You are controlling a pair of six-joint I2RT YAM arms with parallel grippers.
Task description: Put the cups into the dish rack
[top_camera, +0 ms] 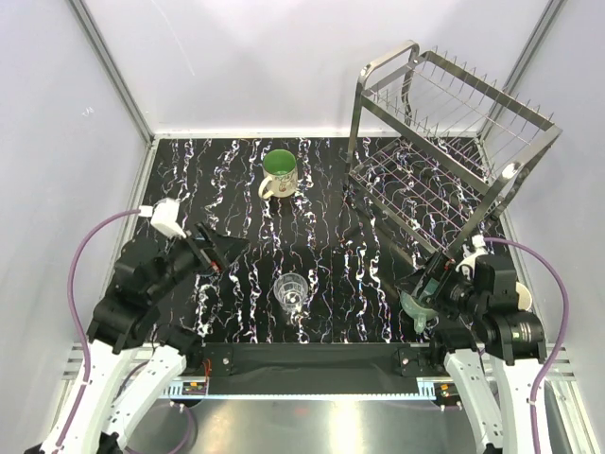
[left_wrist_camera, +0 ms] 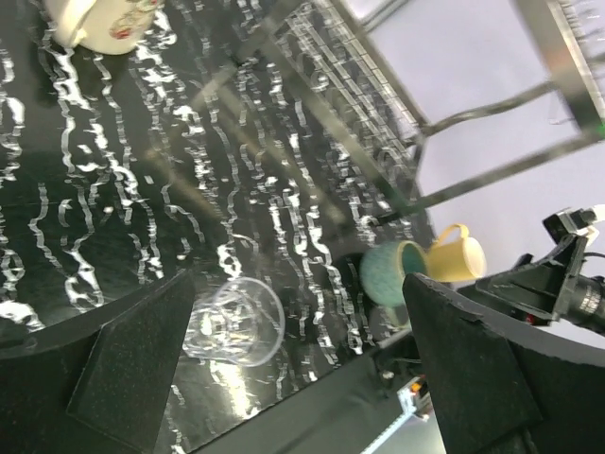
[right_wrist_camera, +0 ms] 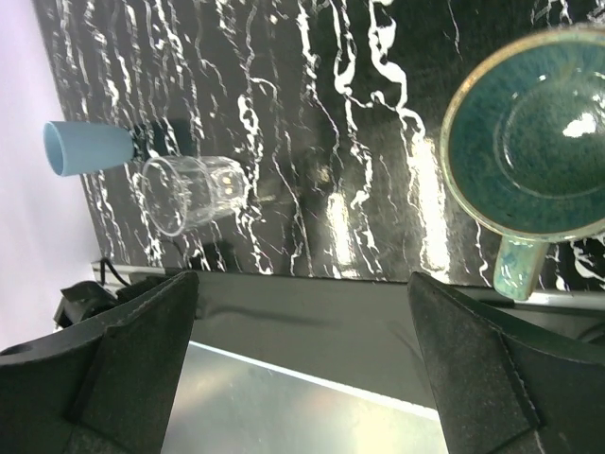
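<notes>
The dish rack stands at the far right. The cream mug with green inside stands upright mid-back. The clear glass tumbler stands near the front middle, also in the left wrist view. The teal mug sits just under my right gripper, which is open and empty. It shows beside the gripper in the right wrist view. The yellow mug lies to the right of the teal mug. The light-blue cup sits past the tumbler. My left gripper is open and empty, left of the tumbler.
The black marbled tabletop is bounded by white walls on three sides. A black strip and metal rail run along the near edge between the arm bases. The rack's lower tier reaches toward the right arm.
</notes>
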